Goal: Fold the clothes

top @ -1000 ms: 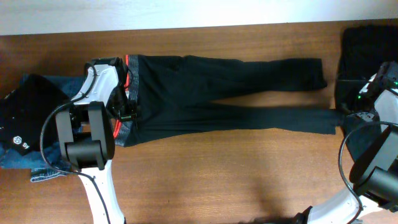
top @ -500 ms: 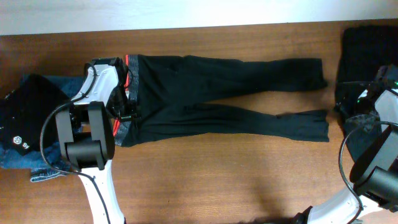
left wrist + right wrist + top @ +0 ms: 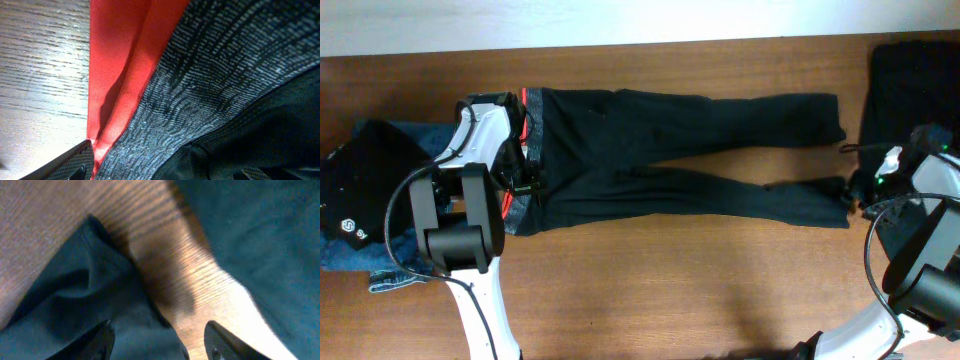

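Long black trousers (image 3: 660, 150) lie spread along the table, red and grey waistband (image 3: 526, 140) to the left, both legs reaching right. My left gripper (image 3: 525, 183) sits over the waistband (image 3: 200, 75), open. Its fingers (image 3: 75, 165) stand wide apart with the flat band between them. At the lower leg's hem (image 3: 830, 200) my right gripper (image 3: 857, 190) is open. In the right wrist view the dark hem cloth (image 3: 85, 290) lies under the left finger (image 3: 97, 340), and bare wood shows by the right one.
A pile of black cloth (image 3: 912, 80) lies at the far right, beside my right arm. At the left, a black garment with a white logo (image 3: 365, 185) rests on blue denim jeans (image 3: 382, 272). Bare wooden table (image 3: 670, 290) runs along the front.
My right gripper has opened and let go of the lower leg's hem, which slid back left. The gripper has then moved left to the hem. The left arm has not moved.
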You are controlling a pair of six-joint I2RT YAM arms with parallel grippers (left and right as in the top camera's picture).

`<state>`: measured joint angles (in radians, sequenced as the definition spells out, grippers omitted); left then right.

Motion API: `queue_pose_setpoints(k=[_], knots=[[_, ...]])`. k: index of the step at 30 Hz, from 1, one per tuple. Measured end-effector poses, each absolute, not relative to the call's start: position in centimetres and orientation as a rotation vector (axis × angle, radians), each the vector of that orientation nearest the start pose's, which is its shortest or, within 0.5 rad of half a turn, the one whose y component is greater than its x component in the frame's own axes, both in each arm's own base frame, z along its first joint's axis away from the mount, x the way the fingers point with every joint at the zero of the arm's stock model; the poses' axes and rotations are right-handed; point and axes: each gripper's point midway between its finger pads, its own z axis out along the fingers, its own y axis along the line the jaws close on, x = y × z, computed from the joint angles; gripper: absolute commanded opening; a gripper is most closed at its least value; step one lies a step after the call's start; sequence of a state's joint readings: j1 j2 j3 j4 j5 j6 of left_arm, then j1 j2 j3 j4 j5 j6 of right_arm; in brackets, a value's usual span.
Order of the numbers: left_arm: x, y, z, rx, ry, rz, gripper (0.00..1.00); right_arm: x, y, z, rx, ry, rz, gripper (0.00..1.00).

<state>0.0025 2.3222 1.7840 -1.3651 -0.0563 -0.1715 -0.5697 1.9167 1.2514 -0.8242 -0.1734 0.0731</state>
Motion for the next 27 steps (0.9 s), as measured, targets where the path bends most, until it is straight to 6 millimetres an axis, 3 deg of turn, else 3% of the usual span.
queue_pose_setpoints(k=[3, 5, 7, 9, 14, 20, 23, 27], knots=[[36.1, 1.1, 0.0, -0.285, 3.453, 0.146, 0.83, 32.0, -16.5, 0.5, 0.922, 2.841, 0.245, 0.58], [36.1, 1.1, 0.0, -0.285, 3.453, 0.146, 0.83, 32.3, -16.3, 0.3, 0.905, 2.829, 0.257, 0.51], [36.1, 1.1, 0.0, -0.285, 3.453, 0.146, 0.83, 32.6, -16.0, 0.3, 0.870, 2.825, 0.259, 0.32], [36.1, 1.1, 0.0, -0.285, 3.453, 0.146, 0.83, 33.0, -15.5, 0.2, 0.835, 2.828, 0.270, 0.04], [36.1, 1.1, 0.0, -0.285, 3.453, 0.146, 0.83, 32.6, -13.3, -0.1, 0.792, 2.882, 0.320, 0.04], [36.1, 1.1, 0.0, -0.285, 3.453, 0.146, 0.83, 29.0, -11.4, 0.4, 0.873, 3.023, 0.412, 0.04], [36.1, 1.1, 0.0, -0.285, 3.453, 0.146, 0.83, 28.6, -11.4, 2.3, 0.891, 3.039, 0.423, 0.04], [36.1, 1.1, 0.0, -0.285, 3.453, 0.146, 0.83, 29.7, -12.0, 7.8, 0.853, 2.971, 0.380, 0.04]])
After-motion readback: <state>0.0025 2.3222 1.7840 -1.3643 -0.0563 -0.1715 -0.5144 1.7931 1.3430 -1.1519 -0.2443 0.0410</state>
